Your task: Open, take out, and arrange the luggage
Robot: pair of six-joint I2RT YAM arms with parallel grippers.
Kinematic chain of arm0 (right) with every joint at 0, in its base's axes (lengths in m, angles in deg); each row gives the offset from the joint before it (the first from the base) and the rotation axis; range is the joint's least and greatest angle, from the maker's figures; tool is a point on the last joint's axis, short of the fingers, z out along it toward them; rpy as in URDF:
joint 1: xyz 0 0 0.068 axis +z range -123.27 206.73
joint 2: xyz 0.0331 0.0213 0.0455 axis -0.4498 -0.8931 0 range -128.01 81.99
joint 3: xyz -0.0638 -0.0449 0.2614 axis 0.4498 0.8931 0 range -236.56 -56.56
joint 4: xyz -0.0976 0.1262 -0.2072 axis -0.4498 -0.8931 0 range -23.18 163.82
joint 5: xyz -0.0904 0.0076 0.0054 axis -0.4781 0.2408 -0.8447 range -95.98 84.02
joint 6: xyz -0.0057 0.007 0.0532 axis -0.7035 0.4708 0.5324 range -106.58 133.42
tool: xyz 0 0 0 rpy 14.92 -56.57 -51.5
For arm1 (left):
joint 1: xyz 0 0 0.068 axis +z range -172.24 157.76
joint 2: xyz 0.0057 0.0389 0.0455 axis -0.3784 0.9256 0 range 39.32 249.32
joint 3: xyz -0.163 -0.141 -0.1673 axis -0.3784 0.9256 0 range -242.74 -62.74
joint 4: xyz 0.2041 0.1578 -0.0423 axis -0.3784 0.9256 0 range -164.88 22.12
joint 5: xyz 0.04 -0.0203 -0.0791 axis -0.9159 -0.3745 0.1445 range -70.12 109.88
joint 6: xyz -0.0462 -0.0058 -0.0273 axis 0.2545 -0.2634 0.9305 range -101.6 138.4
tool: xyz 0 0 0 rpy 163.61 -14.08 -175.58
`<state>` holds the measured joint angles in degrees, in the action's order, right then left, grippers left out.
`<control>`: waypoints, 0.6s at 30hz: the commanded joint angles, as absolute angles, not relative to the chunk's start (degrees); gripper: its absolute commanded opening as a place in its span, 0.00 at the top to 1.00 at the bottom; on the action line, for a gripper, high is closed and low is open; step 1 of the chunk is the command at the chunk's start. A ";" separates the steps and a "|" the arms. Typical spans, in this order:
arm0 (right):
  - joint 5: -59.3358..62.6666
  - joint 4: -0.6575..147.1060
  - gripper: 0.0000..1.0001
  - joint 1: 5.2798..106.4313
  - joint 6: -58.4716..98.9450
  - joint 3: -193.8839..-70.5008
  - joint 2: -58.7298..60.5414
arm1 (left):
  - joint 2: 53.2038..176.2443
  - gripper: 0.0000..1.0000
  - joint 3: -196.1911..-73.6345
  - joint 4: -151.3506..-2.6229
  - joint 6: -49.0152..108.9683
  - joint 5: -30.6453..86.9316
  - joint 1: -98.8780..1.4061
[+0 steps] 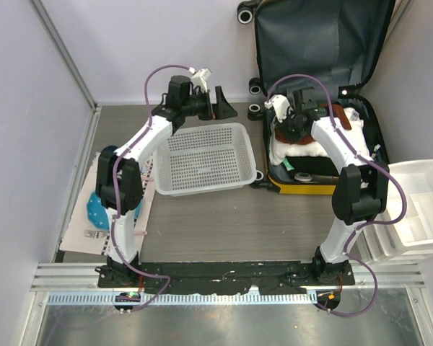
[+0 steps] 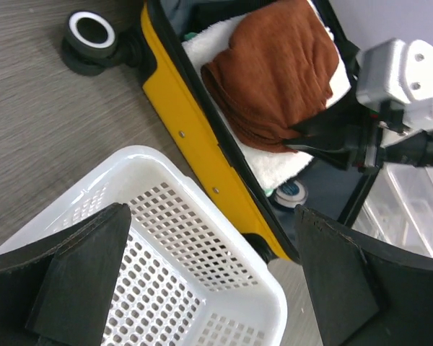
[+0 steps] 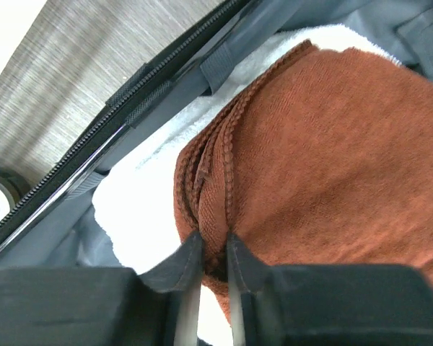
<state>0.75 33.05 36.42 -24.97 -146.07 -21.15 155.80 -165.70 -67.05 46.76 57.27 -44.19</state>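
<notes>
nearest, at the right edge, white plastic drawer bins (image 1: 418, 209), boxy and translucent, probably waiting for sorted contents. on the left, a blue item (image 1: 99, 209) on a paper sheet (image 1: 79, 234), too small to identify. mid-table, a white mesh basket (image 1: 206, 162): rigid plastic, perforated walls and floor, rounded rim, parked just beside the luggage (image 1: 303, 185), presumably as a landing spot for unpacked things. above its far rim, left gripper (image 2: 213, 216), jaws spread wide, holding nothing, hovering clear of the case, seemingly on standby. just beyond, that luggage lying open at the right rear of the table: glossy yellow hard shell, black zip band, black wheels (image 2: 92, 30) with pale hubs, dark grey fabric lining, lid propped upright against the back wall, so the opening step judged done. inside, right gripper (image 3: 213, 252) reaching down into the lower half, jaws nearly together and pinched on the hemmed, folded edge of a brown towel (image 3: 332, 144); grip taken at the hem, likely for lifting the whole fold in one piece. plush terry, limp, liable to sag or unfold once raised. underneath, a white towel (image 3: 141, 209), fluffier, touching the brown one and apt to drag along. farthest back, upright lid lining (image 1: 317, 40), slack and creased.
</notes>
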 commanded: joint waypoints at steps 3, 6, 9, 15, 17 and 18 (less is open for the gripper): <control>-0.27 32.34 0.99 35.43 -24.82 -151.74 -20.14 | 157.09 0.01 -168.57 -69.17 55.91 44.50 -47.98; 2.72 31.55 0.99 33.77 -22.62 -155.25 -19.44 | 157.09 0.00 -166.20 -73.81 61.62 42.13 -50.09; 5.62 29.53 0.99 32.27 -21.04 -158.94 -19.00 | 158.76 0.00 -168.11 -76.11 66.90 38.26 -52.82; 7.38 27.68 0.99 31.12 -21.03 -159.13 -17.16 | 164.91 0.00 -175.41 -78.04 80.59 32.55 -55.81; 7.82 27.85 0.99 30.95 -20.42 -158.78 -16.72 | 166.22 0.00 -175.85 -80.59 83.59 31.22 -56.51; 8.35 27.68 1.00 31.03 -20.24 -158.34 -16.45 | 166.93 0.00 -176.38 -81.03 86.22 31.31 -56.69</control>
<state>5.71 28.41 30.70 -21.78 -157.90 -20.01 165.16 -172.89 -74.76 75.06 35.96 -56.48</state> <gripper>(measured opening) 0.042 0.995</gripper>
